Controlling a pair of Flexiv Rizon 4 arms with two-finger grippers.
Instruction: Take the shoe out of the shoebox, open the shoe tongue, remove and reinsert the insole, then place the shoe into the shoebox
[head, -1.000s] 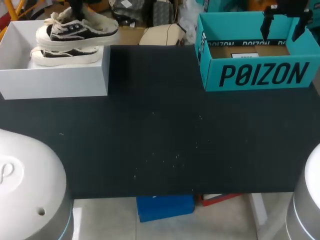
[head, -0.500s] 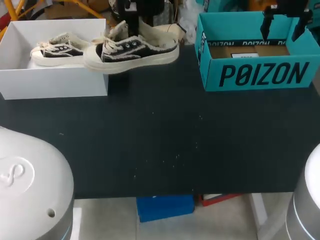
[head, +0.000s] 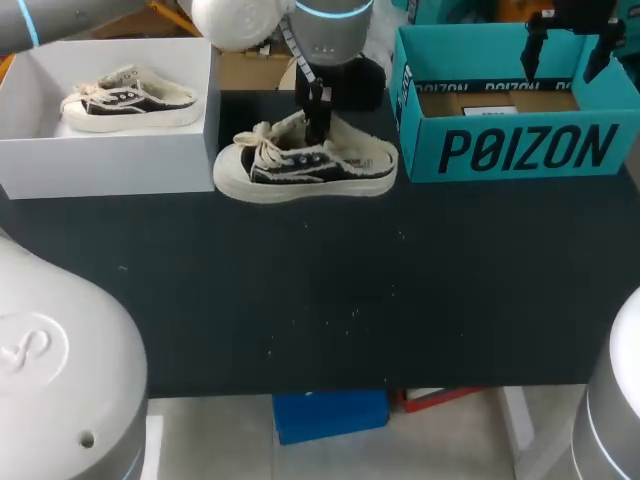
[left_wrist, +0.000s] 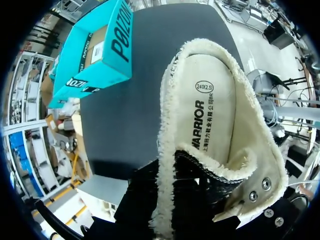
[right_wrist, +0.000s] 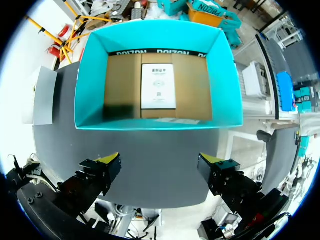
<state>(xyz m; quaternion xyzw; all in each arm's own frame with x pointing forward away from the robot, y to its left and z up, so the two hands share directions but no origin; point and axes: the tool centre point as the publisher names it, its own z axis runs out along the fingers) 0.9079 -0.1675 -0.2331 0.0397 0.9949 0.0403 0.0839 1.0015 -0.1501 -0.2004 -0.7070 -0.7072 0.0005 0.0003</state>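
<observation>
A black canvas shoe (head: 305, 165) with a cream sole and fleecy rim sits low over the black table, between the two boxes, toe to the left. My left gripper (head: 318, 112) comes down from above and is shut on the shoe's upper edge near the tongue. In the left wrist view the shoe (left_wrist: 215, 125) fills the picture, showing its cream insole (left_wrist: 207, 112). A second matching shoe (head: 125, 98) lies in the white shoebox (head: 110, 165) at the far left. My right gripper (right_wrist: 161, 165) hangs open above the teal box (right_wrist: 150, 122), holding nothing.
The teal box (head: 510, 150) stands at the back right with a white sheet (right_wrist: 158, 86) on its cardboard floor. The black table (head: 330, 300) stretches toward the front edge.
My left arm has carried the shoe out of the white shoebox, rightward over the table between the boxes. The right arm has not moved.
</observation>
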